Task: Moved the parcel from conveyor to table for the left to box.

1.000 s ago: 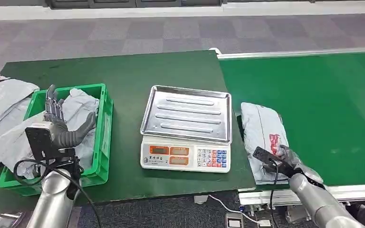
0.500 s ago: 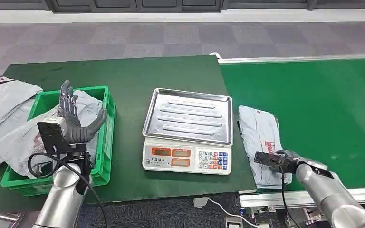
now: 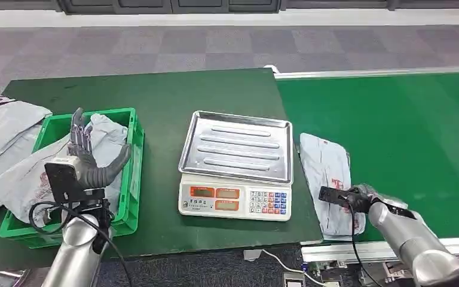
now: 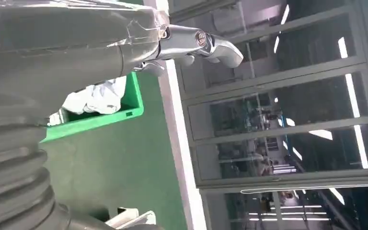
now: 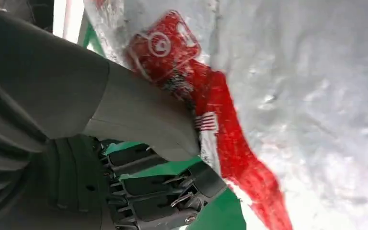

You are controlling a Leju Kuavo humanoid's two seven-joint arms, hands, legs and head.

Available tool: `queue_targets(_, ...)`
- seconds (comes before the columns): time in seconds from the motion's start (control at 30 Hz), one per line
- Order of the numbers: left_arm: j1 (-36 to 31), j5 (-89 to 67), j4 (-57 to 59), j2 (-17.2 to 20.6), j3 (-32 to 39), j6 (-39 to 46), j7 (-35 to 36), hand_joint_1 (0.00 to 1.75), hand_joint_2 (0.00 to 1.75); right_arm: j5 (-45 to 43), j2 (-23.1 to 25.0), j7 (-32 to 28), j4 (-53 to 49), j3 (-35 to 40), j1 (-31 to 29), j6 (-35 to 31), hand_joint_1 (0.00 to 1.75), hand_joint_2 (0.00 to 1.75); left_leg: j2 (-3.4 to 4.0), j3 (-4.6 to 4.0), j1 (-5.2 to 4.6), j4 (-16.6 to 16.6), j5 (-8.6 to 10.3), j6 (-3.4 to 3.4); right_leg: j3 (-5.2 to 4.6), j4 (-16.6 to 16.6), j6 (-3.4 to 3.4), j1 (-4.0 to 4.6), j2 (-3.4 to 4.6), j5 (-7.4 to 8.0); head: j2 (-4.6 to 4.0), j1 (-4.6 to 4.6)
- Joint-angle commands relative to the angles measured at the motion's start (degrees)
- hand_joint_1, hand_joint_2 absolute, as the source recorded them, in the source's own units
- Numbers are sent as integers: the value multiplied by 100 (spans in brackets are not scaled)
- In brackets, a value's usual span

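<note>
Parcel (image 3: 331,179), a crinkled grey poly bag with red print too small to read, lies at lower centre-right of the head view on the conveyor (image 3: 406,137), along the tabletop (image 3: 155,95) edge, beside the scale (image 3: 235,164). The right hand (image 3: 367,200) sits at its near end; whether the fingers are clenched on it cannot be told there. At lower left, the left hand (image 3: 89,158) is raised over the green crate (image 3: 132,173) of grey bags, fingers spread, holding nothing. Left wrist view: crate corner (image 4: 124,108), open green surface beyond. Right wrist view: the thumb (image 5: 143,120) presses the parcel's (image 5: 306,96) red logo, dark fingers (image 5: 163,191) underneath, grasping it.
</note>
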Motion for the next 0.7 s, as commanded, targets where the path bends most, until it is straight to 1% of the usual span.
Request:
queue_targets(0.03, 771, -271, -776, 66, 564, -85, 93, 0, 175, -625, -858, 391, -2995, -956, 1409, -659, 175, 175, -13, -7, -6, -24, 4, 1, -7, -17, -1, -6, -13, -3, 0, 0)
queue_targets(0.07, 765, -286, -777, 55, 565, -100, 97, 0, 175, -617, -855, 387, -3061, -1027, 1413, -662, 175, 175, -8, -11, -11, -26, 2, 1, -14, -15, -2, -10, -7, -4, 0, 0)
queue_targets(0.1, 786, -325, -838, 21, 614, -83, 95, 0, 175, -595, -847, 388, -3349, -1371, 1364, -1108, 175, 175, -16, -24, -11, -4, -4, 3, -20, 6, 2, -11, -13, -12, 0, 0)
queue_targets(0.13, 799, -352, -872, 16, 629, -77, 98, 0, 175, -525, -876, 435, -3553, -1523, 1341, -1230, 175, 175, -23, -29, -14, -7, -6, 3, -23, 4, 2, -14, -17, -15, 0, 0)
queue_targets(0.17, 818, -385, -945, 4, 660, -75, 115, 0, 175, -413, -913, 482, -4032, -1874, 1375, -1429, 175, 175, -22, -48, -14, -2, -6, 2, -44, 10, 2, -14, -17, -14, 0, 0)
queue_targets(0.2, 844, -419, -1005, -9, 684, -79, 142, 0, 175, -464, -988, 517, -4669, -2302, 1520, -1437, 175, 175, -1, -68, -19, 2, -7, 1, -75, 21, 1, -19, 4, -9, 0, 0)
queue_targets(0.23, 870, -438, -1040, -30, 698, -74, 149, 0, 175, -447, -1108, 538, -5162, -2598, 1679, -1490, 175, 175, -2, -68, -21, -1, -8, 1, -78, 17, 0, -21, 4, -10, 0, 0)
queue_targets(0.27, 892, -453, -1055, -38, 697, -68, 148, 0, 175, -464, -1165, 500, -5515, -2880, 1809, -1374, 175, 175, -16, -78, -25, 3, -5, 2, -82, 23, 3, -26, -10, -11, 0, 0)
queue_targets(0.3, 901, -462, -1054, -40, 693, -60, 148, 0, 175, -422, -1152, 481, -5695, -3092, 1895, -1183, 175, 175, -7, -71, -25, 1, -9, 2, -79, 22, 1, -26, -1, -12, 0, 0)
queue_targets(0.33, 905, -462, -1051, -43, 692, -59, 148, 0, 175, -423, -1147, 482, -5690, -3100, 1914, -1186, 175, 175, -27, -84, -26, 3, -2, 2, -86, 23, 3, -27, -20, -12, 0, 0)
queue_targets(0.37, 901, -463, -1041, -43, 687, -52, 143, 0, 175, -357, -1135, 374, -5724, -3158, 1922, -1393, 175, 175, -34, -82, -31, -2, -1, 3, -83, 19, 2, -31, -28, -14, 0, 0)
queue_targets(0.4, 898, -467, -1019, -38, 671, -45, 134, 0, 175, -374, -1149, 257, -5780, -3275, 1820, -1552, 175, 175, -29, -78, -29, -4, -3, 3, -83, 18, 2, -30, -24, -15, 0, 0)
queue_targets(0.43, 900, -465, -1008, -35, 656, -43, 107, 0, 175, -395, -1179, 159, -5848, -3316, 1676, -1627, 175, 175, -39, -81, -25, -3, -1, 3, -77, 12, 4, -26, -36, -15, 0, 0)
queue_targets(0.47, 899, -462, -992, -33, 644, -32, 82, 0, 175, -405, -1187, 122, -5884, -3335, 1532, -1658, 175, 175, -41, -75, -23, -5, -3, 3, -70, 8, 4, -24, -40, -17, 0, 0)
queue_targets(0.5, 899, -461, -984, -32, 638, -25, 74, 0, 175, -419, -1202, 117, -5906, -3316, 1442, -1596, 175, 175, -26, -79, -29, -3, -3, 3, -81, 14, 4, -29, -24, -14, 0, 0)
queue_targets(0.6, 899, -461, -984, -32, 637, -24, 74, 0, 175, -419, -1186, 117, -5909, -3305, 1440, -1595, 175, 175, -13, -80, -33, -4, -3, 2, -88, 18, 3, -33, -11, -11, 0, 0)
queue_targets(0.7, 897, -461, -985, -29, 639, -22, 74, 0, 175, -428, -1159, 101, -5887, -3291, 1484, -1606, 175, 175, -27, -78, -27, -7, 1, 2, -78, 5, 4, -27, -25, -9, 0, 0)
